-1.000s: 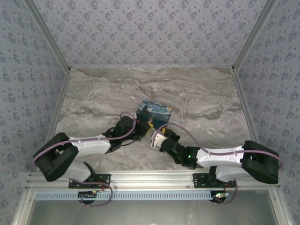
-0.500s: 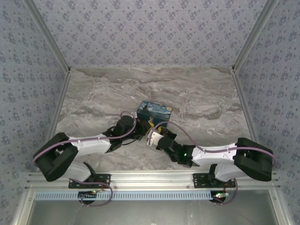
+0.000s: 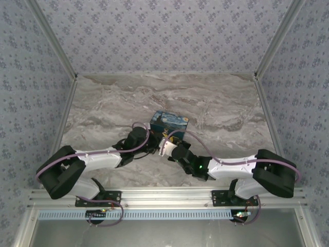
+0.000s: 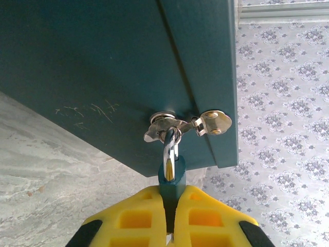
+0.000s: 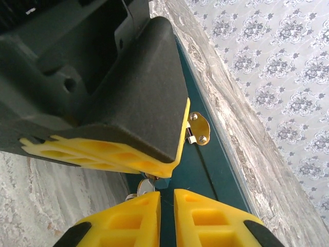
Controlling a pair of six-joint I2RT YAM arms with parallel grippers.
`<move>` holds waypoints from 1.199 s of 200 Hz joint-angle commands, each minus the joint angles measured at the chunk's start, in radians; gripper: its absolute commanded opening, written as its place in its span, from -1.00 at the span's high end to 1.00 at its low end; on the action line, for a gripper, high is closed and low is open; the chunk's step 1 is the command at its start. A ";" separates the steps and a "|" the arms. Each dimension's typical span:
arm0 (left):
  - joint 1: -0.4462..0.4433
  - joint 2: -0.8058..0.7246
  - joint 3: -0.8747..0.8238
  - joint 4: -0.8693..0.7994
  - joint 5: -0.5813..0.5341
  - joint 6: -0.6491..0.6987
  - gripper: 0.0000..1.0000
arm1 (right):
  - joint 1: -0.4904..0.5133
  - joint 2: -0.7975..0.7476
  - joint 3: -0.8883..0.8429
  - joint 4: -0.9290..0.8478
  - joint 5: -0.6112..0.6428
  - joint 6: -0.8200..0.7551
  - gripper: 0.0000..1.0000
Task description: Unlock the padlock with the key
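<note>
A marbled table point(image 3: 103, 103) walled in patterned paper carries a painted box point(image 3: 168, 122) at the centre of the overhead view. Just in front of it, the left gripper point(image 4: 170, 203) is clamped on the teal padlock point(image 4: 170, 181), low in its wrist view, with the shackle threaded through the box's hasp point(image 4: 165, 127). To the right, the right gripper point(image 5: 167, 198) shows 1 slim gap between its pads, and I cannot tell whether the key sits there. A loose or tilted key could miss the keyhole and drop, or a push could twist the padlock free.
</note>
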 commanded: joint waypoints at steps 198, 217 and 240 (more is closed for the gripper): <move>0.007 -0.043 0.038 0.008 0.017 -0.014 1.00 | -0.023 -0.060 -0.054 0.037 -0.035 -0.006 0.45; 0.008 -0.045 0.039 0.003 0.018 -0.013 1.00 | -0.016 -0.076 -0.066 0.022 -0.032 -0.010 0.37; 0.008 -0.048 0.040 -0.004 0.019 -0.012 1.00 | -0.009 -0.061 -0.067 0.027 -0.024 -0.022 0.35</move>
